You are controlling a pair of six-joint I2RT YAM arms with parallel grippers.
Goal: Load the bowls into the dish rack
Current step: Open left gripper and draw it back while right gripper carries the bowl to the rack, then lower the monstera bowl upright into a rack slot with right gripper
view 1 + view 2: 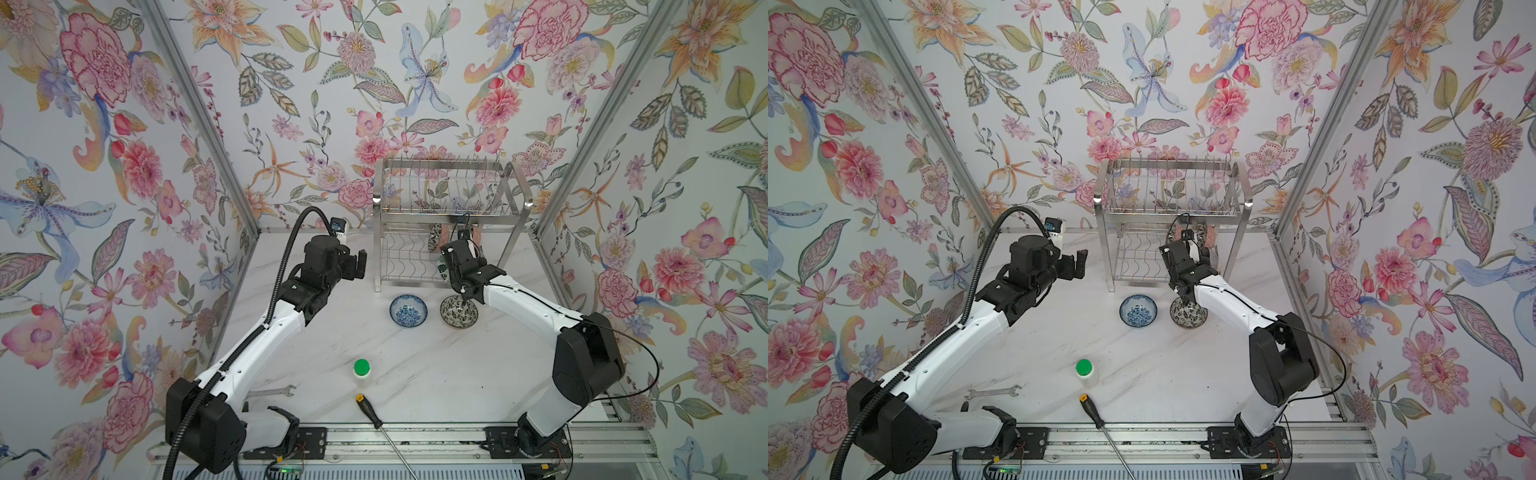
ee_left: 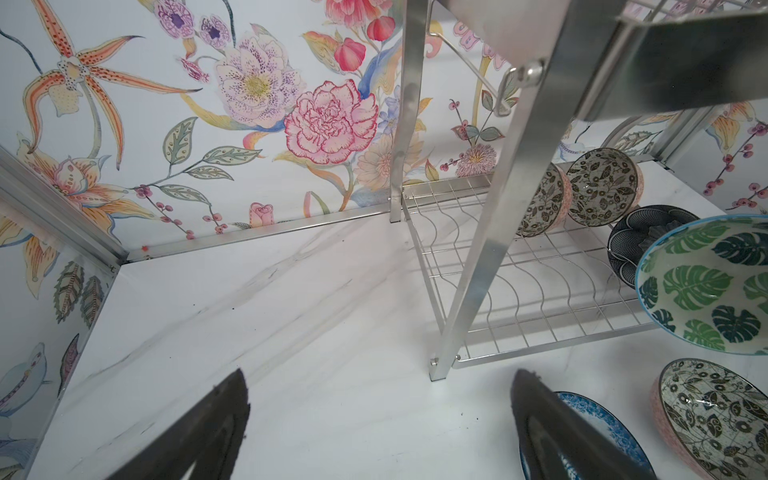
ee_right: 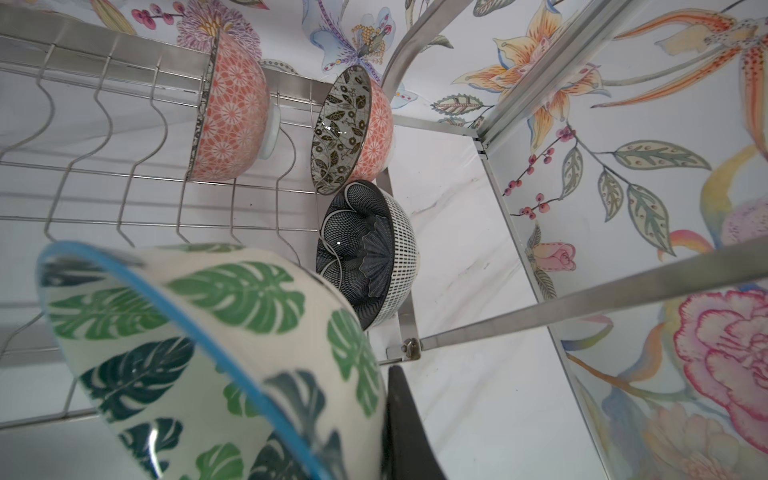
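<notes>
Right tool (image 3: 392, 411) clamps the rim of a glossy green leaf bowl (image 3: 199, 340), tilted at the front of the dish rack (image 1: 449, 195)'s lower shelf; it looks like stiff, slippery, breakable ceramic, best pinched at the rim; left tool (image 2: 382, 432) hangs spread and empty.

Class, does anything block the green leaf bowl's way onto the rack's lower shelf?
Nothing visible. The green leaf bowl hangs at the open front of the lower shelf; the navy bowl stands beside it, bare slots ahead.

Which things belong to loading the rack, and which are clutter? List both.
Job: dish rack; green leaf bowl; blue floral bowl; loose black-and-white bowl; racked navy bowl; two racked black-and-white bowls.
Clutter: green-capped bottle; wrench; screwdriver.
</notes>
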